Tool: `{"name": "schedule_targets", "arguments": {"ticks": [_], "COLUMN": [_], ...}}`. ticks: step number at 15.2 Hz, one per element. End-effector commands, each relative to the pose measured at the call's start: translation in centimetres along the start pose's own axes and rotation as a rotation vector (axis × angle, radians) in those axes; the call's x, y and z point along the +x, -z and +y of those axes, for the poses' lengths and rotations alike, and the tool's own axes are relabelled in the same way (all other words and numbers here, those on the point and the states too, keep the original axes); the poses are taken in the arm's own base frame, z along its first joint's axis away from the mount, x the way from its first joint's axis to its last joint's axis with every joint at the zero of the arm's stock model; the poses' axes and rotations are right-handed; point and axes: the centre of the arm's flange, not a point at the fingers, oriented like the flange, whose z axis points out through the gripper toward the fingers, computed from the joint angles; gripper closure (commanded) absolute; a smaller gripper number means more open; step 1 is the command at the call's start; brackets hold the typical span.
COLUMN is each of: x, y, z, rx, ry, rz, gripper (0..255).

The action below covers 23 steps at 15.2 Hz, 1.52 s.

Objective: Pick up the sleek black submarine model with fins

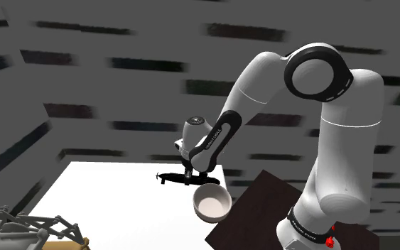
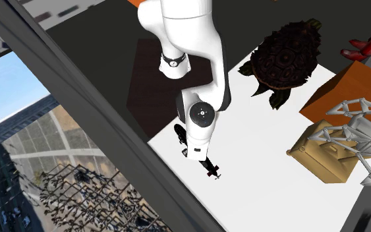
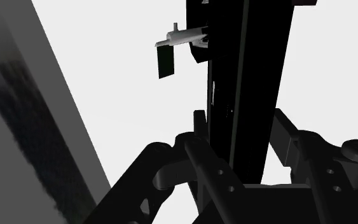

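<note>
Closest to us, the gripper (image 3: 241, 124) has its two black fingers (image 3: 199, 149) pressed against either side of the black submarine model (image 3: 254, 70). Its long hull runs away from the hand past a small pale grey fitting on its left side. We cannot tell whether the hull is clear of the white table (image 1: 106, 188). In the shoulder view the model sticks out to the left of the gripper, near the table's far edge, and a white bowl (image 1: 212, 202) sits just nearer, beside the dark stand (image 1: 262, 206). Well apart, in the second exterior view, we see a dark turtle (image 2: 286, 56), an orange box (image 2: 345, 89), a tan case (image 2: 319, 158) and a grey truss frame (image 2: 358, 128).
</note>
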Motion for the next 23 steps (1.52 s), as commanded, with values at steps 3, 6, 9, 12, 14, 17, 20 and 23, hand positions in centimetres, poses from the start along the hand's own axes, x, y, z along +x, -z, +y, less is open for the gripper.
{"name": "schedule_targets", "arguments": {"ticks": [3, 6, 9, 12, 14, 17, 20, 23], "x": [0.0, 0.0, 0.1, 0.2, 0.2, 0.3, 0.4, 0.5], "y": [0.0, 0.0, 0.5, 2.1, 3.1, 4.7, 6.3, 7.9], "z": [0.0, 0.0, 0.0, 0.1, 0.1, 0.1, 0.2, 0.3], "rx": [0.000, 0.000, 0.000, 0.000, 0.000, 0.000, 0.000, 0.000], "ry": [0.000, 0.000, 0.000, 0.000, 0.000, 0.000, 0.000, 0.000], "rz": [0.000, 0.000, 0.000, 0.000, 0.000, 0.000, 0.000, 0.000], "gripper": [255, 255, 255, 255, 255, 255, 255, 255]}}
